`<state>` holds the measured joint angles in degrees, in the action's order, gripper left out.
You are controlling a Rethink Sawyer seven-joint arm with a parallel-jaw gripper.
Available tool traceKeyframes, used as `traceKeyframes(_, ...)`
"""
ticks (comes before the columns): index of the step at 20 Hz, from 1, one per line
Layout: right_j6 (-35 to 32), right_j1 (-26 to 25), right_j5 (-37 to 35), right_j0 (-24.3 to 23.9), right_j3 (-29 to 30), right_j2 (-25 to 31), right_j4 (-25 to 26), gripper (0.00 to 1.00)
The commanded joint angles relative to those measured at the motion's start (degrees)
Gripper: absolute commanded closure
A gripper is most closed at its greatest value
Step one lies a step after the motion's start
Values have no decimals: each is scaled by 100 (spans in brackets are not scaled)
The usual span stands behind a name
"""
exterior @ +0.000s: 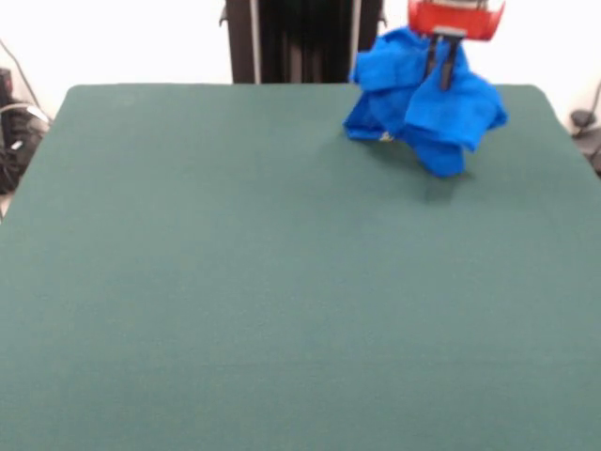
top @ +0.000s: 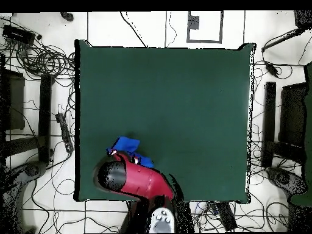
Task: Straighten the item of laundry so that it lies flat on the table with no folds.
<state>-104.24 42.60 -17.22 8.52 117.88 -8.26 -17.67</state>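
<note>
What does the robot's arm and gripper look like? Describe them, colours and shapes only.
In the front view, the gripper has two thin dark straight fingers under a bright red-orange housing with a pale rim. In the overhead view, the arm is a thick, rounded red shell with a black rounded end and a grey-white joint near the base. No markings are legible.

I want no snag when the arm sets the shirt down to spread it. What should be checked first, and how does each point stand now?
1. Grip: gripper pinches the blue shirt between its fingers: ok.
2. Shirt flat: bunched and hanging in folds: not ok.
3. Shirt off the table: its lower left part seems to touch, the right hangs above a shadow: cannot tell.
4. Room to spread: open green surface in front; the shirt hangs close to the table's edge by the robot: ok toward the middle.
5. Print side: the bunching hides it: cannot tell.
</note>
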Motion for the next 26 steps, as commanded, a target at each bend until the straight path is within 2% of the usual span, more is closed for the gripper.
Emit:
traceKeyframes(1, -2525, 700, -1422, 694, 531, -295, -616, 100)
traceKeyframes(6, -3546, 988, -1998, 1525, 466, -799, -727, 100)
traceKeyframes(12, -4729, 1141, -2860, 2367, 28, -1243, -744, 100)
traceKeyframes(22, -6124, 1265, -3904, 2959, -669, -1257, -682, 100)
traceKeyframes(25, -5795, 1491, -3843, 2749, -447, -1073, -801, 100)
traceKeyframes(26, -5791, 1483, -3969, 2768, -589, -1148, -594, 100)
